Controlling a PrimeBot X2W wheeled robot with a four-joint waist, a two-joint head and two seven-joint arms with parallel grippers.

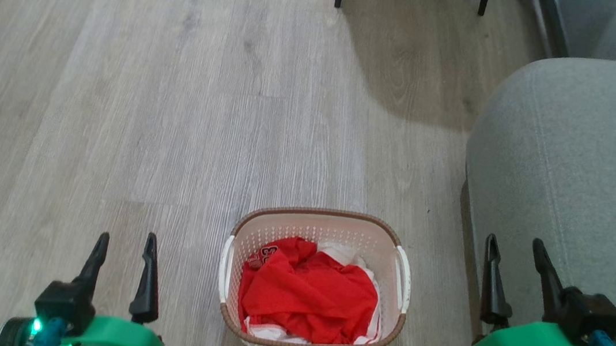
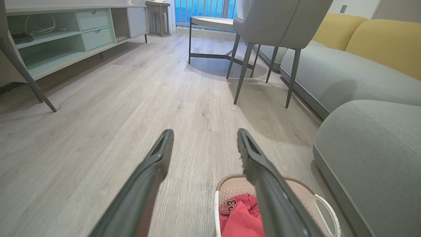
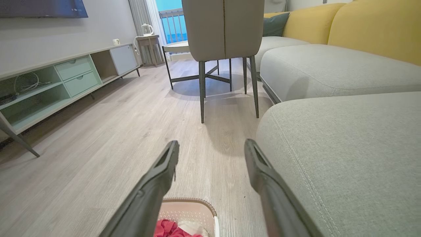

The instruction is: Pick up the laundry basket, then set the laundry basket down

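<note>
the laundry basket (image 1: 319, 227) sits on the wood floor (image 1: 178, 94) between the two arms, upright, with a red shirt (image 1: 308, 298) and some white cloth heaped inside. the left claw (image 1: 126, 238) hangs off to its left, fingers spread and empty. the right claw (image 1: 514, 243) is off to its right, also spread and empty, in front of the edge of the grey sofa (image 1: 592, 170). neither touches the basket, so the pick-up has not started.

the likely trouble is the sofa: the right arm has little room on that side and could brush the cushion as it swings in. the basket looks light and the floor smooth, so a nudge from one finger may slide it away rather than seat a grip. if one side rises before the other, the basket tilts and the clothes could spill.

the head view gives the whole basket from above, with both white handles (image 1: 403, 279) and the gaps to each claw. the left wrist view adds the printed number on the shirt, plus the chair (image 2: 279, 19) and the cabinet (image 2: 65, 36) beyond. the right wrist view shows how closely the sofa seat flanks that claw's outer finger.
</note>
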